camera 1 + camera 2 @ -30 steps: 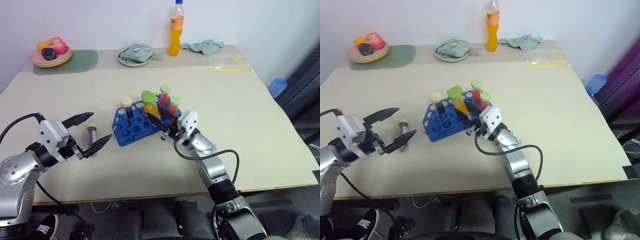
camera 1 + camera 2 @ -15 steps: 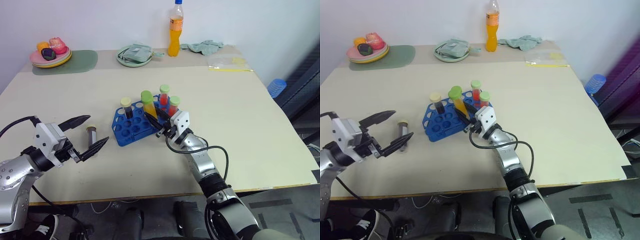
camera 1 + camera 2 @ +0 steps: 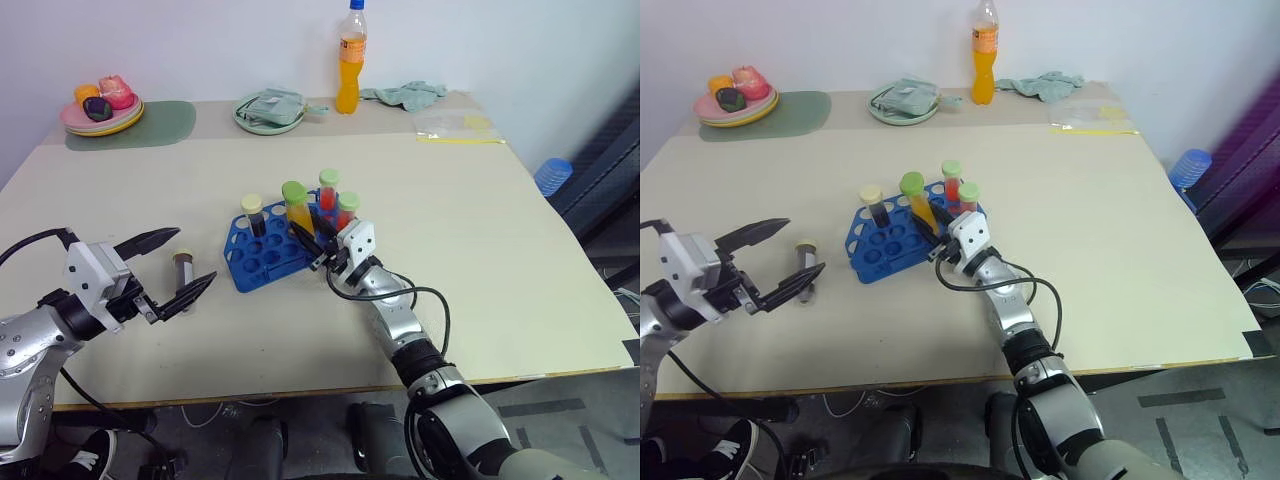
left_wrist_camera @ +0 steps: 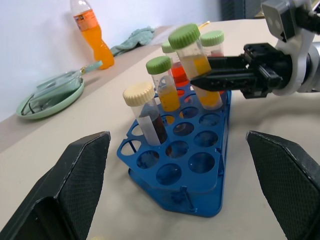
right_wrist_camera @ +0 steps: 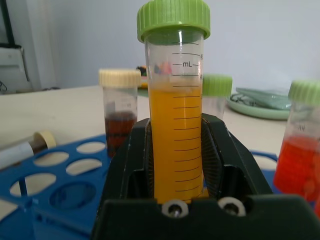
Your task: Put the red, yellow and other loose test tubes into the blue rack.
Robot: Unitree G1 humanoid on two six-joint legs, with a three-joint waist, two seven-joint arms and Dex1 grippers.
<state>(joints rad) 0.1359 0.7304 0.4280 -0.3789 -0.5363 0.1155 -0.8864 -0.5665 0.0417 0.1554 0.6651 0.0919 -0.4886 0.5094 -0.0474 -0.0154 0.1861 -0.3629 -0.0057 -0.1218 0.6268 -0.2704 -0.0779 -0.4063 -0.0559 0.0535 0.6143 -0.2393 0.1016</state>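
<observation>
The right gripper [image 5: 175,150] pinches a yellow tube [image 5: 176,125] over the blue rack [image 3: 272,250] at table centre. The left gripper [image 3: 170,268], spread wide, hovers near a loose dark tube [image 3: 183,270] at nine o'clock. A tilted tube could miss its hole and tip the rack.

Upright tubes [image 3: 330,190] crowd the rack's [image 3: 262,255] far side.

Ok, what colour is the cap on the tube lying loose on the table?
Cream, on the loose tube with dark contents; the left eye view shows it best.
</observation>
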